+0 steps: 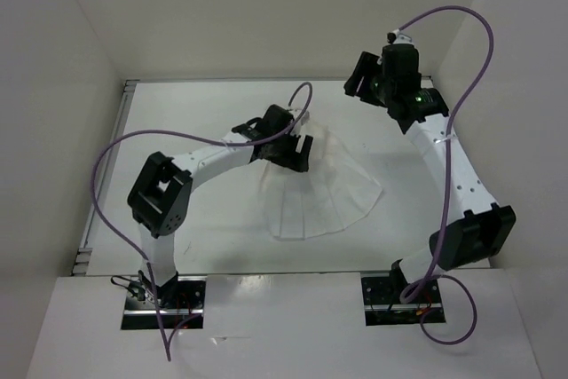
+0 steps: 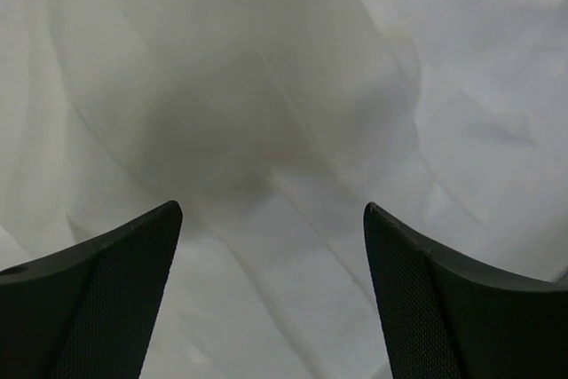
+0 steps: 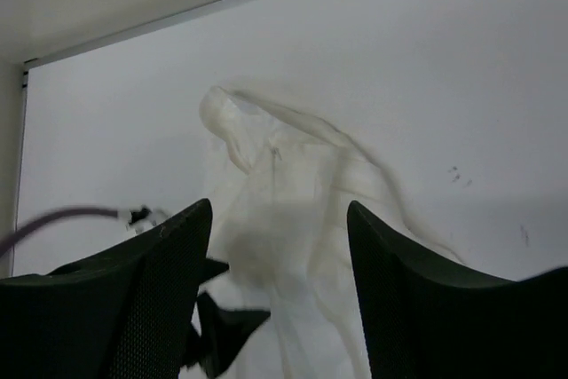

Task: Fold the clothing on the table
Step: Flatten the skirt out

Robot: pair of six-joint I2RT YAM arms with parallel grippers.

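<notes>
The clothing (image 1: pixel 327 191) is a white pleated skirt spread as a fan on the table (image 1: pixel 204 219), its narrow end pointing to the far side. My left gripper (image 1: pixel 300 153) hovers over the skirt's far left part and is open. In the left wrist view its fingers (image 2: pixel 133 264) stand wide apart, and only creased skirt fabric (image 2: pixel 284 130) shows below the left gripper (image 2: pixel 271 210). My right gripper (image 1: pixel 362 80) is raised at the far right, apart from the skirt, and is open. From there the right gripper (image 3: pixel 280 206) looks down on the skirt (image 3: pixel 293 175) with nothing between its fingers.
White wall panels (image 1: pixel 53 86) enclose the table on the left, back and right. Purple cables (image 1: pixel 115 166) loop off both arms. The table's grey rim (image 1: pixel 106 175) runs along the left side. Part of the left gripper (image 3: pixel 222 326) shows in the right wrist view.
</notes>
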